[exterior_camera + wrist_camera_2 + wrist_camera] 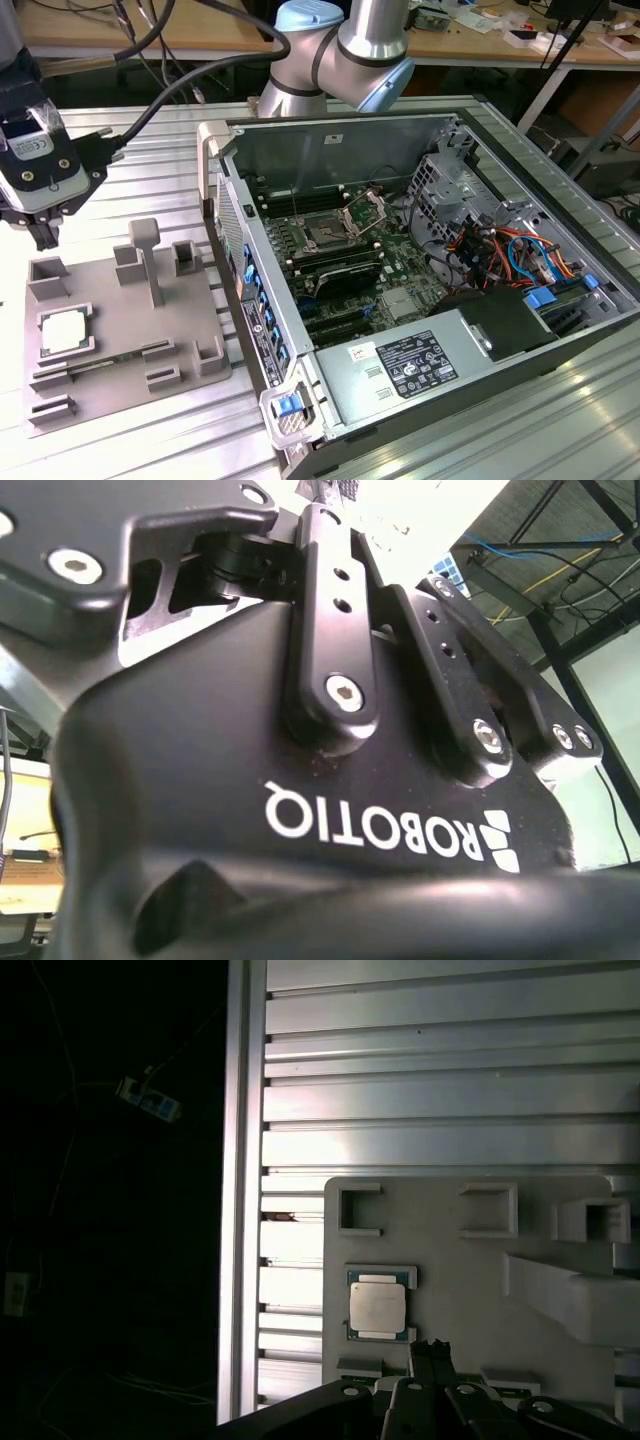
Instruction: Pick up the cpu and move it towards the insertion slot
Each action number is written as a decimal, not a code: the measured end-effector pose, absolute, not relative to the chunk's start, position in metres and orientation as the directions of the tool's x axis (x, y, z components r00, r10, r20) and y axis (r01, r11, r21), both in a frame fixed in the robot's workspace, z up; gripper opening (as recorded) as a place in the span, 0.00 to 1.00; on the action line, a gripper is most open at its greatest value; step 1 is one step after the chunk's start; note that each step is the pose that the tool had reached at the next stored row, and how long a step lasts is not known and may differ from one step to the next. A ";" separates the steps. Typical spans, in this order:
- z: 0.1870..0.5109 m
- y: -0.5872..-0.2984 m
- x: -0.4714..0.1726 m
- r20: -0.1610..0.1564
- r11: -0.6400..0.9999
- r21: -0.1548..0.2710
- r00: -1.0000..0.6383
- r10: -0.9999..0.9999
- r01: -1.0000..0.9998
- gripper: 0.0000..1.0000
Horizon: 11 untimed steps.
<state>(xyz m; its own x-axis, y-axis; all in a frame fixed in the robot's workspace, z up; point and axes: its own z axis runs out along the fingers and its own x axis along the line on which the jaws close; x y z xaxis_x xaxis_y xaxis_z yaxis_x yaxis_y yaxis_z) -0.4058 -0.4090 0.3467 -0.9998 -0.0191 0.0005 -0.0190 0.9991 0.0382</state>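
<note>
Gripper near the cpu
I see it hang above the grey tray, fingers together, holding nothing.

From here the cpu shows a pale silvery-grey top with a thin darker rim, against a matte grey fixture plate and a silver table ribbed in bright and dull stripes. The motherboard looks dark green, I think, and the insertion slot has a dark centre in a shiny silver frame. The cables are red, orange and blue, and the arm is silver with pale blue caps.
</note>
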 end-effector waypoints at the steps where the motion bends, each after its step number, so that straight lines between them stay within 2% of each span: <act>1: 0.346 -0.409 -0.406 0.001 0.999 0.038 -1.000 -0.019 -0.019 0.11; 11: 0.344 -0.409 -0.406 0.001 0.999 0.038 -1.000 -0.019 -0.019 0.11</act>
